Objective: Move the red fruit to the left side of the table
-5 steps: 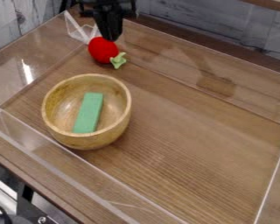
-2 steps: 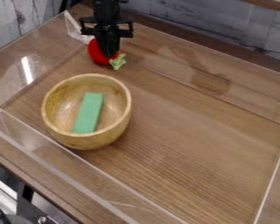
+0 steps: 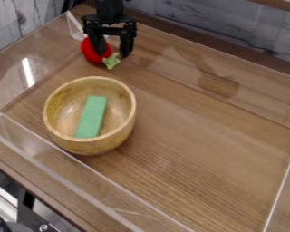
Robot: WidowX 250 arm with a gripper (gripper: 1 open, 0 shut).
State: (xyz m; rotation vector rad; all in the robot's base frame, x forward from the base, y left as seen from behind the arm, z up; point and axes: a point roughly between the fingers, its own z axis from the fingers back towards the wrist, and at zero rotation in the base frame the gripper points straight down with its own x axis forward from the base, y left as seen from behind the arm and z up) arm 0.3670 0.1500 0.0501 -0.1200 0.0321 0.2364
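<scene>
Fruit (image 3: 98, 52): lay on the table (image 3: 196, 118) near the far left corner, beside the left wall.
Claw (image 3: 112, 56): spread wide, fingers beside the fruit; a moment before they were closed above it.
Change: fingers opened, fruit nudged left.
Meaning: fruit not yet picked up or placed.
Bowl (image 3: 90, 113): untouched, green block (image 3: 91, 116) inside.

The gripper (image 3: 112, 45) points down at the far left of the table (image 3: 208, 136), its jaws spread beside the red fruit (image 3: 98, 50), which rests on the tabletop. A wooden bowl (image 3: 90, 114) stands nearer, apart from it, holding a flat green block (image 3: 91, 116).
</scene>
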